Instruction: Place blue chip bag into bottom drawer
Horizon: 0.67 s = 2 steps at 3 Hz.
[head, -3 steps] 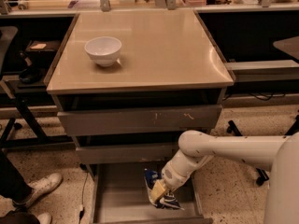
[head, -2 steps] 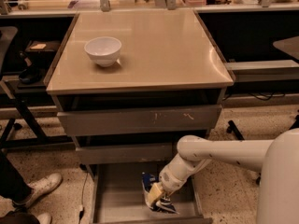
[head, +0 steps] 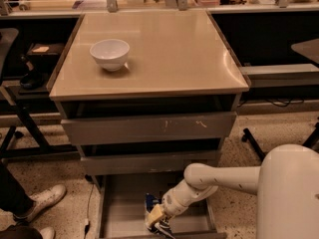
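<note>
tan cabinet top [head: 169,49] above – in the open bottom drawer [head: 119,210] sits the gripper [head: 155,217], jaws clamped on the blue chip bag [head: 151,201]

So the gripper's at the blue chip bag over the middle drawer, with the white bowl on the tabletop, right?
Not the middle one. The camera view shows the gripper at the blue chip bag over the open bottom drawer; the white bowl is on the tabletop.

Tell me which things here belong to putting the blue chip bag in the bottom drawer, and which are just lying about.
For the job: blue chip bag, down at the open bottom drawer; gripper, right at the bag.
Lying about: white bowl on the tabletop; upper drawer; middle drawer; white shoe on the floor.
</note>
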Available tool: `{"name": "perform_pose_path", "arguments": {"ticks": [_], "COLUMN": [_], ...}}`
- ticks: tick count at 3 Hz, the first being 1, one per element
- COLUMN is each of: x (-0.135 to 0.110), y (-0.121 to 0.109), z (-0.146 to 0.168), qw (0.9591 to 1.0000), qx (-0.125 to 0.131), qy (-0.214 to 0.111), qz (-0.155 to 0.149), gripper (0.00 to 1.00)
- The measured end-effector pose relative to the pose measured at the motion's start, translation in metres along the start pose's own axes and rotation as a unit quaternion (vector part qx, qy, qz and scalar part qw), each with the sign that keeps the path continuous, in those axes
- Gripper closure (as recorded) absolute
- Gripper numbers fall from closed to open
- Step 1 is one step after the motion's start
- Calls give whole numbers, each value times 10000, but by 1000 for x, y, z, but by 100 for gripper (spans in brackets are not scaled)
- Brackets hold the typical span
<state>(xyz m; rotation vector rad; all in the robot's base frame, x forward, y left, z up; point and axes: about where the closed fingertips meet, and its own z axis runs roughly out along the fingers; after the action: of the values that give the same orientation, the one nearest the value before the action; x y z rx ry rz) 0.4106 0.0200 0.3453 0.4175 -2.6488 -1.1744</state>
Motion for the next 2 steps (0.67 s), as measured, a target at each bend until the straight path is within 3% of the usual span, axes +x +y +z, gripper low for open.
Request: {"name": "perform_pose_path", "arguments": {"ticks": [1,2], "x": [0,-14], "y": [0,-15], "z": [0,18], "qw": [10000,9997], "qx": [0,-190], "qy": [0,-148], "qz": [0,95], "gripper": [100,100]}}
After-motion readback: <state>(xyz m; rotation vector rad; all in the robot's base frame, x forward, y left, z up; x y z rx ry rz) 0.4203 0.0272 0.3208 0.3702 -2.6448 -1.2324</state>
